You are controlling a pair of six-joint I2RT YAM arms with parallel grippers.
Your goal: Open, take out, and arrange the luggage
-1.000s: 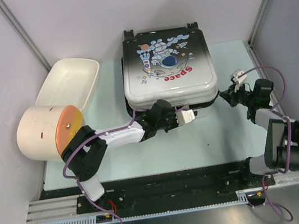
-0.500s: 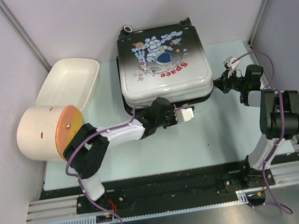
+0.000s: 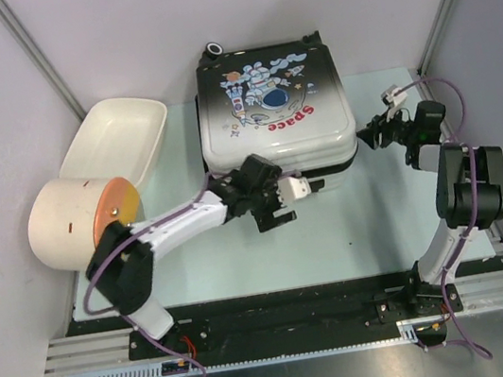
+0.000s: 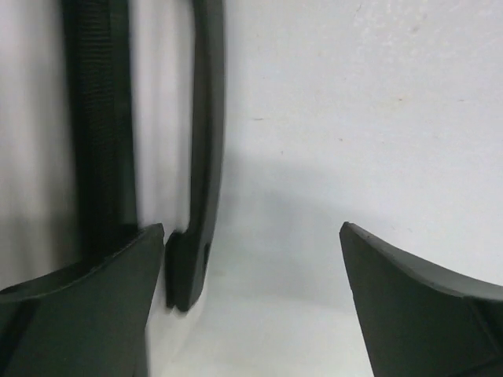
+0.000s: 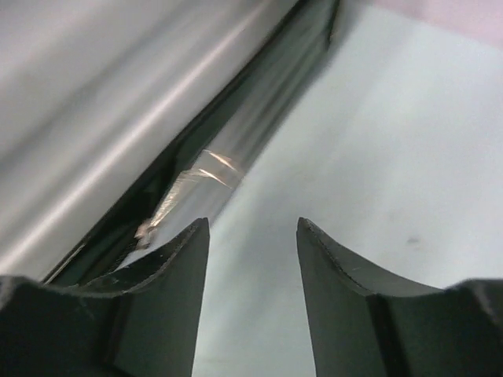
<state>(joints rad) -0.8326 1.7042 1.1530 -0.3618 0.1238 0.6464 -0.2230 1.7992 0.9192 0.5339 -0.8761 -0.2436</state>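
- We have the luggage [image 3: 275, 113] lying flat at twelve o'clock on the tabletop [image 3: 371, 217], astronaut print up. From above the shell looks shut, though we cannot tell whether the seam is already released.
- The left end effector [image 3: 281, 191] sits at the case's six o'clock edge with its jaws spread wide and nothing between them. In its wrist view, a black trim strip [image 4: 206, 157] runs just beside one finger.
- The right end effector [image 3: 372, 134] hovers at the case's three o'clock side, jaws moderately apart and empty, with the dark seam [image 5: 220, 149] right alongside.
- We read this as the opening step: nothing is out yet.
- Next, we judge one arm needs a hold on the lid's lip while the other steadies the base, then lifts toward twelve o'clock.
- The cream tub [image 3: 119, 138] at ten o'clock and the cylinder [image 3: 70, 222] at nine o'clock stand close together.
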